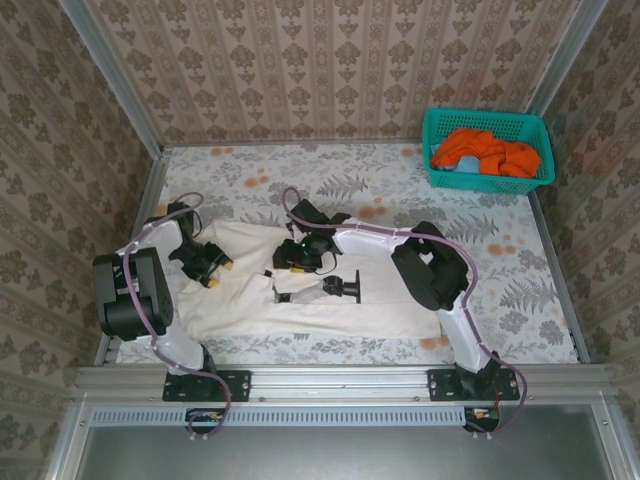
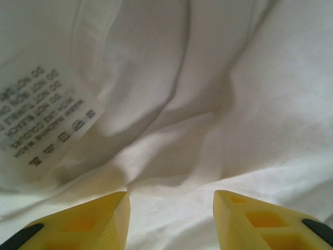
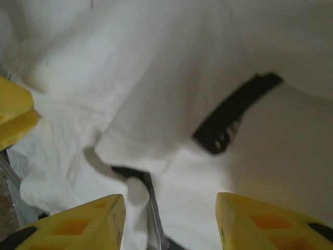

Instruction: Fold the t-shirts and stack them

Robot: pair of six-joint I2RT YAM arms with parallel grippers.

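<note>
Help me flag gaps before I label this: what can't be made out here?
- Care tag on the white shirt, left wrist view: print blurred and cut off by the left edge.
- Black print on it, right wrist view: blurred, shape unclear.
- Orange shirts, top view: heaped in the basket, whose wall hides part; number unclear.

top: overhead from near side, facing down | wrists: close above cream shirt (image 1: 240, 300) | shared: that shirt
</note>
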